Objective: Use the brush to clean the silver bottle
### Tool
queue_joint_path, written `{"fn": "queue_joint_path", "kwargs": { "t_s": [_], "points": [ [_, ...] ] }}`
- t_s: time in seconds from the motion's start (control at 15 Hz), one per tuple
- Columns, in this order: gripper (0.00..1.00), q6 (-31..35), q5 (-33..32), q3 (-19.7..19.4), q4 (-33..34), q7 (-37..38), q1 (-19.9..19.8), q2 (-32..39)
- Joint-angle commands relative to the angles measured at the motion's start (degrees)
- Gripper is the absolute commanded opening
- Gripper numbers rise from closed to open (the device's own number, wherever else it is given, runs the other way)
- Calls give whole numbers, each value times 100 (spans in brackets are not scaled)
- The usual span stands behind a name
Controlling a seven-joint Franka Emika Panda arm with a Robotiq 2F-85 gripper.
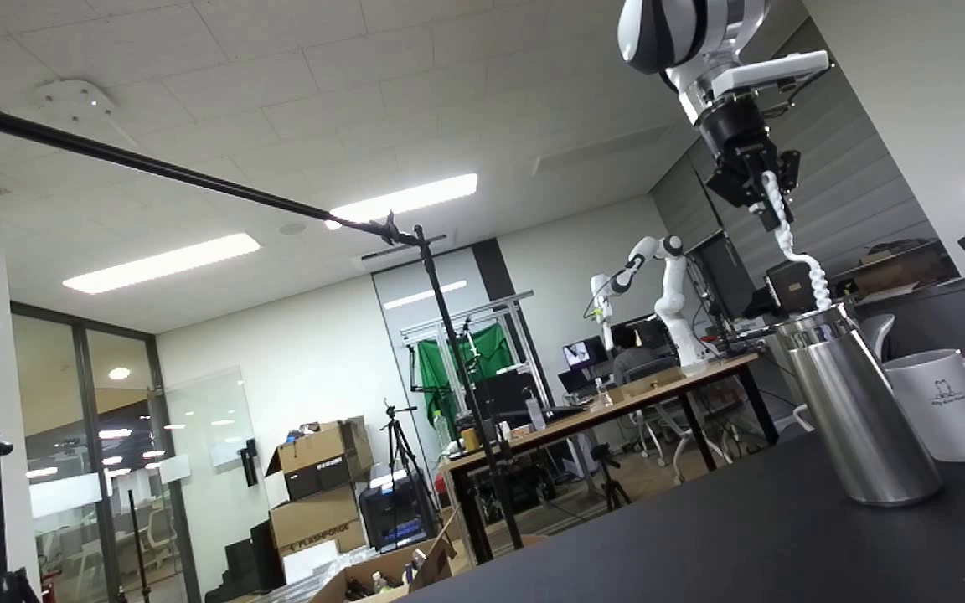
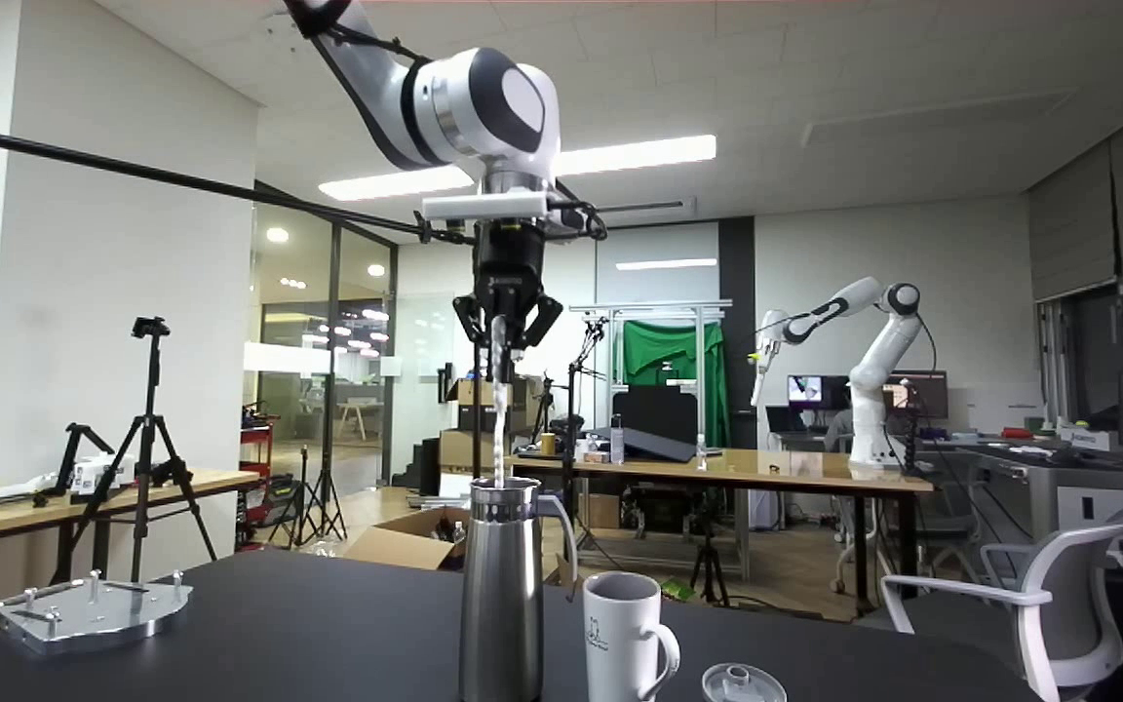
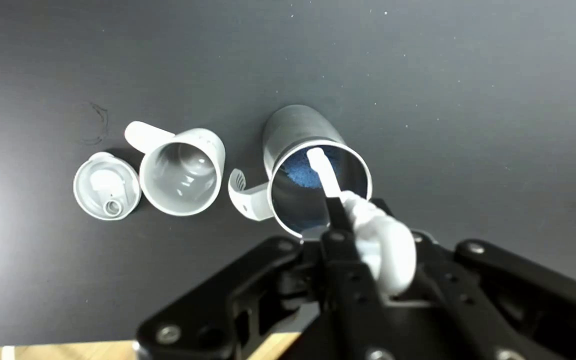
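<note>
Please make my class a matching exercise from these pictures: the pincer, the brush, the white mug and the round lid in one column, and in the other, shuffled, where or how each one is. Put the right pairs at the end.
Column one
1. pincer
2. brush
3. white mug
4. round lid

Column two
A. upright, between the silver bottle and the round lid
B. reaching down into the silver bottle's mouth
C. lying on the dark table, beside the white mug
D. closed on the brush

Right pairs
1-D; 2-B; 3-A; 4-C
</note>
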Motion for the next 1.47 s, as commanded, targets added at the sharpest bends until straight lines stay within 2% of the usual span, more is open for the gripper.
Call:
{"fn": "queue_joint_path", "kwargs": {
  "t_s": [0.0, 0.33, 0.8, 1.13, 1.4],
  "points": [
    [4, -147, 270, -35, 378, -270, -171, 670],
    [4, -130, 295, 40, 432, -432, -269, 1140],
    [4, -325, 176, 144, 529, -388, -149, 662],
    [4, -674, 113, 161, 840, -391, -51, 254],
    [4, -578, 109, 106, 853, -435, -66, 312]
  ]
}}
